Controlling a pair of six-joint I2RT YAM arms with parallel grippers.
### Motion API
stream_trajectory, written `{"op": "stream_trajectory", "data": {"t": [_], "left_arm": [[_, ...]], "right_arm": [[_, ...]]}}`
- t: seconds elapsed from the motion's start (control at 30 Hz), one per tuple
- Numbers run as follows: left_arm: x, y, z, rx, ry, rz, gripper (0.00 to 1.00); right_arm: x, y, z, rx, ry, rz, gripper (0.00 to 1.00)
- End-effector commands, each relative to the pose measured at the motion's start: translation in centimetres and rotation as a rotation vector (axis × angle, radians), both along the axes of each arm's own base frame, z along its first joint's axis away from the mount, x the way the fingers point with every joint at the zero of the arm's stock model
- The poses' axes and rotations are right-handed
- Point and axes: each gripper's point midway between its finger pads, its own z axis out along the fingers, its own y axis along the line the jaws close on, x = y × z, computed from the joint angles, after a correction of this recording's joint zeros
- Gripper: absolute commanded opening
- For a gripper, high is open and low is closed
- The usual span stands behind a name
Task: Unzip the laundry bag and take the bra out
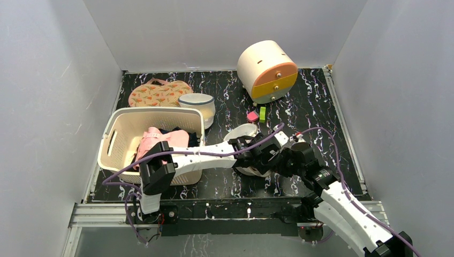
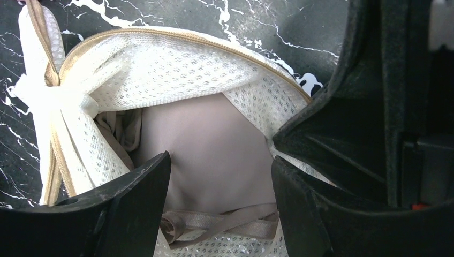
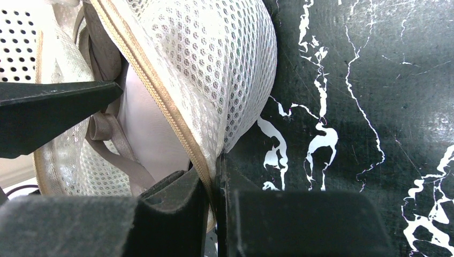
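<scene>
The laundry bag is a cream-white mesh bag with a tan zip, lying open on the dark marbled table. In the top view the arms mostly hide it. A beige bra with a folded strap lies inside the opening. My left gripper is open over the opening, with one finger on each side of the bra cup. My right gripper is shut on the bag's zip rim and holds the flap up. The bra also shows in the right wrist view.
A cream laundry basket with clothes stands at the left. Behind it are a floral pouch and a white tub with a dark rim. A round cream and orange drawer box stands at the back. Pink and green blocks lie near the bag.
</scene>
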Motion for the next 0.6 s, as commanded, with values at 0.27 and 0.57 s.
{"op": "stream_trajectory", "data": {"t": [0.27, 0.57], "left_arm": [[0.5, -1.3, -0.4, -0.003, -0.005, 0.019, 0.70], [2.4, 1.0, 0.2, 0.085, -0.125, 0.069, 0.55]], "right_arm": [[0.8, 0.6, 1.5, 0.026, -0.059, 0.013, 0.06], [0.7, 0.5, 1.5, 0.027, -0.064, 0.012, 0.06]]}}
